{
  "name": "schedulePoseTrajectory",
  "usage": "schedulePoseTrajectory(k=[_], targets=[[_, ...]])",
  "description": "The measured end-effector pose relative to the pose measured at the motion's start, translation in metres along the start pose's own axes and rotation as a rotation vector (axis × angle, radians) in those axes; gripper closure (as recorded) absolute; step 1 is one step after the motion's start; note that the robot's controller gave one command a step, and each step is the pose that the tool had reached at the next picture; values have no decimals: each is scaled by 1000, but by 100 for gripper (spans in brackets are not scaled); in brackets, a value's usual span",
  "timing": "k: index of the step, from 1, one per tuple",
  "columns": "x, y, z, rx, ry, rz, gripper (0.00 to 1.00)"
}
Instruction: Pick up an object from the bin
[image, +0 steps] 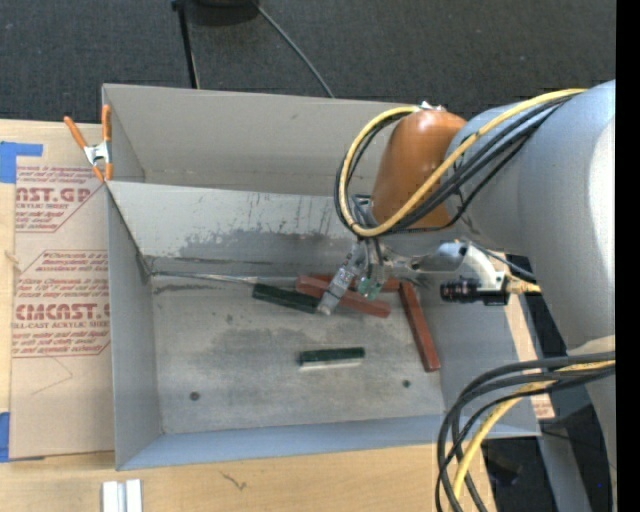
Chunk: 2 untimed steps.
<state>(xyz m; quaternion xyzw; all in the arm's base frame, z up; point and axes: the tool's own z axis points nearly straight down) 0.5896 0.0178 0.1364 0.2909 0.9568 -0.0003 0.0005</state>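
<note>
Your jaws sit low at the rear of the grey metal bin (130, 300), right over the heap's nearest piece: a reddish-brown flat bar (372, 308) that lies slantwise on the bin floor directly beneath them. One end of the bar shows on the jaws' left and the other end just past them on the right. You cannot tell from this angle whether the jaws are apart or together, nor whether they touch the bar; nothing is seen lifted between them.

Just to the left of the jaws, a dark green round stick (283, 297) lies flat, its near end touching or all but touching the bar's left end. Right of the jaws, a second reddish-brown flat bar (421, 328) runs away from them toward the bin's front wall, its upper end close to the first bar. In front of the jaws and apart from everything else, a short dark flat strip with a pale edge (332, 356) lies alone on the floor.

Above the jaws you see the wrist's orange cover (420, 165), with yellow and black cables (352, 180) looping round it.
</note>
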Motion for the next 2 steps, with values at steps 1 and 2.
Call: schedulePoseTrajectory(k=[1, 2], targets=[[31, 7, 45, -3, -5, 42, 100], [-2, -53, -11, 0, 0, 50, 100]])
